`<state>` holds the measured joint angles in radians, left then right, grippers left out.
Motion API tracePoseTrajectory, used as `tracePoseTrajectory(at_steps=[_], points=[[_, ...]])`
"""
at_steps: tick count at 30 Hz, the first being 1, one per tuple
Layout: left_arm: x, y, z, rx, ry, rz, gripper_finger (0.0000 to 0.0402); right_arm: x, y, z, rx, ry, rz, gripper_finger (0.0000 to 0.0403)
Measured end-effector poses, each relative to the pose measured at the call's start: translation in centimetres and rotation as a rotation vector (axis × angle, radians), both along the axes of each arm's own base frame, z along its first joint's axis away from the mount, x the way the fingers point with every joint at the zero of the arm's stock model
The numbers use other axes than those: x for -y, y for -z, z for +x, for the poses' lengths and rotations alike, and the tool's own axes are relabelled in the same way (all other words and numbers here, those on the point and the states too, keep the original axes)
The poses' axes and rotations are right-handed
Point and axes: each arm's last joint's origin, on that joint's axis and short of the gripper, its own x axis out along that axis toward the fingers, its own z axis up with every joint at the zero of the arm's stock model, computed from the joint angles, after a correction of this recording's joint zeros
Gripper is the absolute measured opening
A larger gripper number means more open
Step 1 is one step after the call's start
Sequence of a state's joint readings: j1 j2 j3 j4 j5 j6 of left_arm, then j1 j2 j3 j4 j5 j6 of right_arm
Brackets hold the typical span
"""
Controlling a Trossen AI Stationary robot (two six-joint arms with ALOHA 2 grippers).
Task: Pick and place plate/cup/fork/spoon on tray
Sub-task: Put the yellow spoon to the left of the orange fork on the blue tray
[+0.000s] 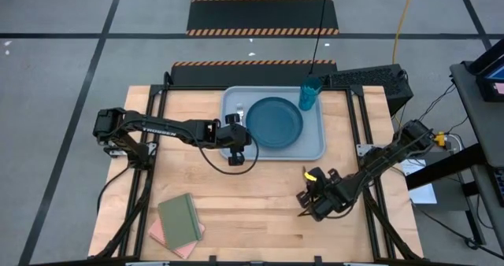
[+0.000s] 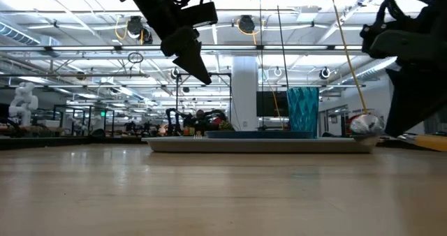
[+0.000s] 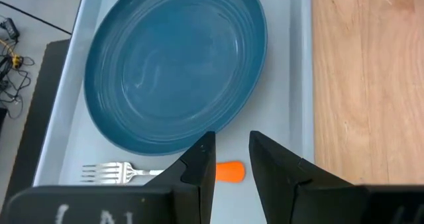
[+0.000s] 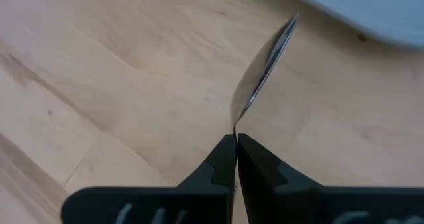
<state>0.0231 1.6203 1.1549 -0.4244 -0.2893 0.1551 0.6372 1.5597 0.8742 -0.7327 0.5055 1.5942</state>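
Note:
The grey-blue tray (image 1: 315,144) lies at the table's far middle. On it lie the teal-blue plate (image 1: 273,122), also in the left wrist view (image 3: 175,65), and, left of the plate, the fork (image 3: 132,173) with its orange handle (image 3: 230,171). The teal cup (image 1: 309,94) stands upright at the tray's far right corner and also shows in the low view (image 2: 302,109). My left gripper (image 3: 230,144) is open and empty above the fork's handle, well above the tray in the low view (image 2: 195,65). My right gripper (image 1: 309,203) is over the table right of centre, shut on the spoon (image 4: 264,68). My right gripper pinches the spoon's thin metal neck (image 4: 235,126), just behind the bowl, between its two fingertips. The bowl (image 4: 265,65) sticks out past the fingertips, turned on edge, over the bare wood. The handle is hidden behind the fingers in the wrist view; an orange-yellow piece (image 1: 313,174) shows beside the gripper from above.
A green notebook (image 1: 179,219) lies on a pink one (image 1: 164,234) at the table's near left. A dark box (image 1: 370,81) sits at the far right corner. Bare wood lies between the tray and the near edge.

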Motion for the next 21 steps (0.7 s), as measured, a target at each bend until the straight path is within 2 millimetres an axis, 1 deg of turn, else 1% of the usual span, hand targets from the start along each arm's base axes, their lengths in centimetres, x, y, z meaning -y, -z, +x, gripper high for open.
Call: tracePoseTrajectory(at_steps=[6, 10, 12, 15, 18, 21], points=[[0.0, 0.0, 0.0, 0.018, -0.036, -0.043, 0.0097, 0.4, -0.1, 0.7, 0.024, -0.050, -0.046, 0.0001], [0.3, 0.0, 0.1, 0.044, -0.057, -0.168, 0.0097, 0.8, -0.1, 0.9, 0.004, -0.080, -0.069, 0.0000], [0.8, 0.0, 0.2, 0.068, -0.062, -0.229, 0.0097, 1.0, -0.1, 1.0, -0.005, -0.099, -0.084, 0.0000], [2.8, 0.2, 0.3, 0.091, -0.044, -0.273, 0.0098, 1.3, -0.2, 1.2, -0.001, -0.123, -0.136, 0.0000], [5.7, 1.2, 0.0, 0.116, 0.034, -0.281, 0.0098, 1.5, -0.3, 1.5, 0.018, -0.147, -0.190, 0.0000], [8.7, 1.6, -0.3, 0.197, 0.070, -0.254, 0.0098, 1.7, -0.4, 2.0, 0.034, -0.171, -0.212, 0.0000]])
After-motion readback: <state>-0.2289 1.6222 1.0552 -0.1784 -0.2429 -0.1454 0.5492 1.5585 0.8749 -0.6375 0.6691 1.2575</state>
